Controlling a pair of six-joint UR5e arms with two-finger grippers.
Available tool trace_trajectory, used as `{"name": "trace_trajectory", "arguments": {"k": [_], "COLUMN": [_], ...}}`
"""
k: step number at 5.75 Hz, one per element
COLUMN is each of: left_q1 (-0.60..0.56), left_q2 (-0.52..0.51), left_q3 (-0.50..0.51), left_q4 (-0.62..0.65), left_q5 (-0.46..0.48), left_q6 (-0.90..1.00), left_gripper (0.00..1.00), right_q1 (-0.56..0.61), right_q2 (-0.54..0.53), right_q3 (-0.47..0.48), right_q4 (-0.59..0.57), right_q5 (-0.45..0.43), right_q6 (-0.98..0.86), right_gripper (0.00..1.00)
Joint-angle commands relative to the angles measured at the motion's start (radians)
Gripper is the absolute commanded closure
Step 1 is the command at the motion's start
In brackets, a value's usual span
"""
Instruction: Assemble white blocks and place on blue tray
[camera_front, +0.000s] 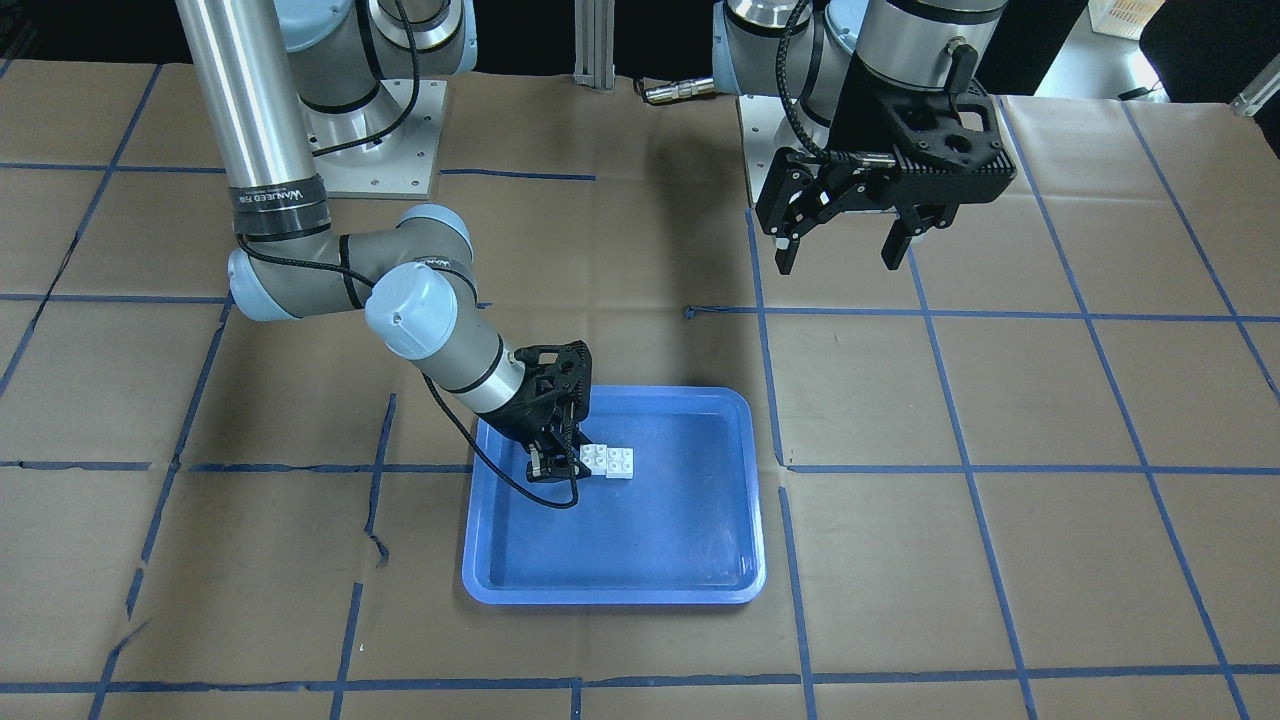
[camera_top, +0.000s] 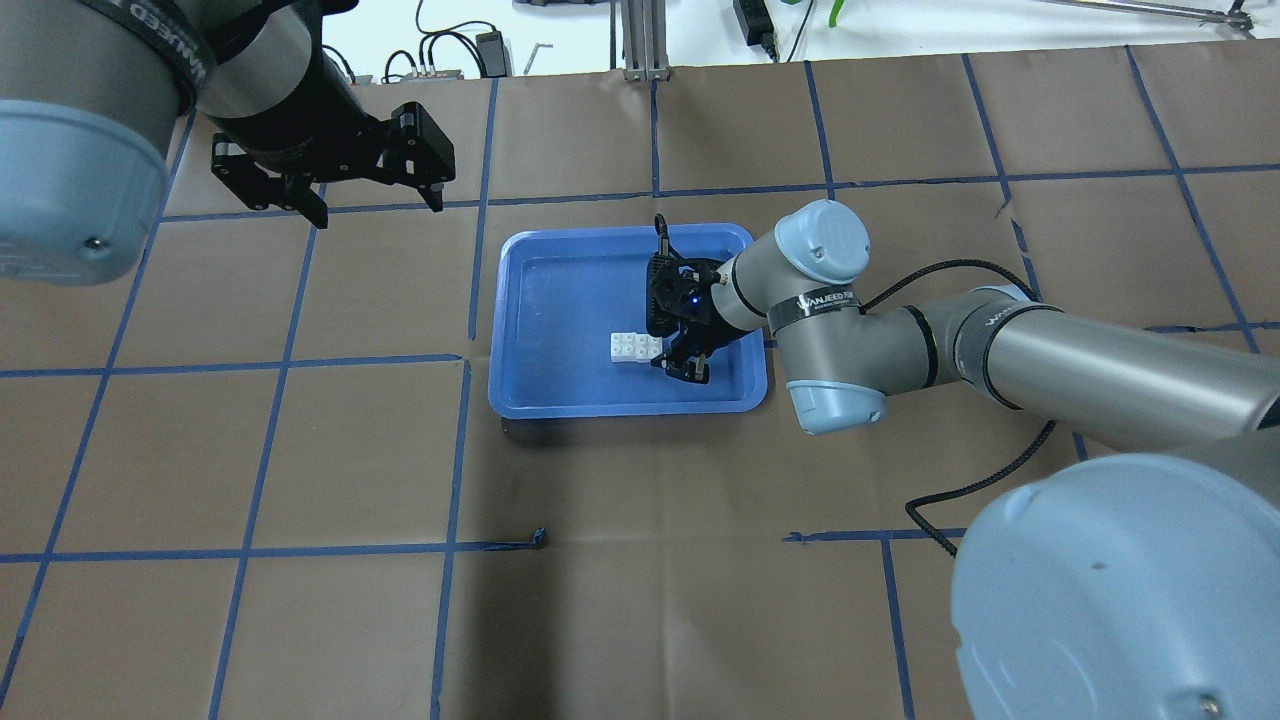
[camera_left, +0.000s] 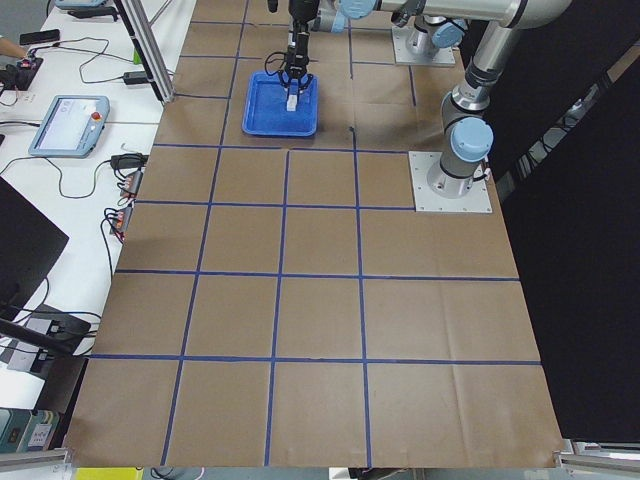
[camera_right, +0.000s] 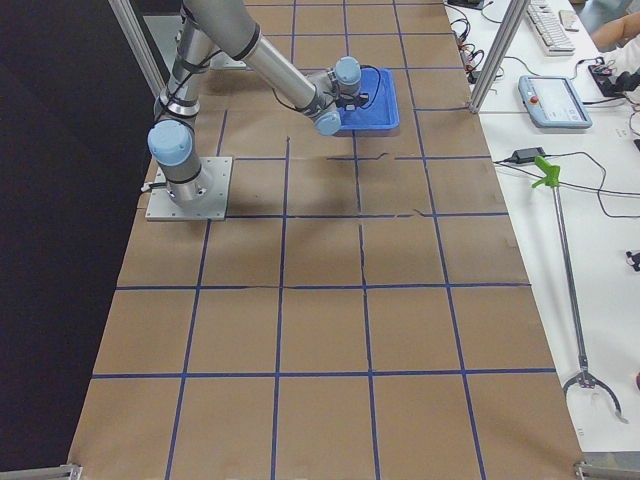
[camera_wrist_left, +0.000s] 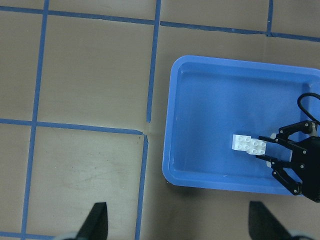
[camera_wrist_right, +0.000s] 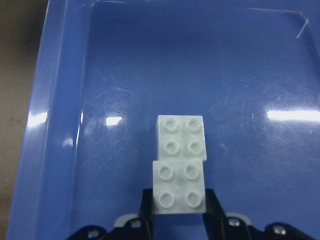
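The right hand (camera_wrist_right: 179, 202) is down inside a large rectangular blue plastic tray (camera_front: 650, 540) with rounded corners and a shallow raised rim. Its two black fingers (camera_wrist_right: 148, 207) are pressed against opposite sides of a tiny white square plastic brick (camera_wrist_right: 179, 186) that has four round studs on top. This gripped brick sits right between the fingertips, studs up, over the tray floor.

Just beyond the fingertips lies a second white square brick (camera_wrist_right: 181, 137) of the same kind, also studs up. It touches the far edge of the gripped brick and is set a shade to one side, so the pair make a slightly stepped row pointing away from the hand. Whether the two are locked together or only butted against each other cannot be told. Bare blue floor spreads ahead of the right hand and to both sides of it, and the tray rim runs along one side of it.

The left hand (camera_top: 378, 212) hangs above the brown paper-covered worktop (camera_front: 1000, 560), which is marked with a grid of blue tape. Its fingers are spread wide with nothing between them. The tray, both bricks and the right hand are well apart from it. In the left wrist view they lie ahead of its fingertips and off to one side.
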Motion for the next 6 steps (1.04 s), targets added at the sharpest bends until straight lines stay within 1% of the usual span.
{"name": "trace_trajectory", "arguments": {"k": [1,2,4,6], "left_q1": [0.001,0.001,0.001,0.001], "left_q2": [0.000,0.000,0.000,0.000], "left_q3": [0.003,0.003,0.004,0.004], "left_q4": [0.002,0.002,0.002,0.002], "left_q5": [0.000,0.000,-0.002,0.000], "left_q6": [0.000,0.005,0.005,0.005], "left_gripper": [0.01,0.01,0.01,0.01], "right_q1": [0.000,0.000,0.000,0.000], "right_q2": [0.001,0.001,0.001,0.001], "right_q3": [0.000,0.000,-0.002,-0.002], "right_q4": [-0.002,-0.002,-0.004,-0.004], "right_q5": [-0.001,-0.003,0.000,0.002], "right_q6": [0.000,0.002,0.018,0.018], "right_gripper": [0.75,0.74,0.67,0.53]}}
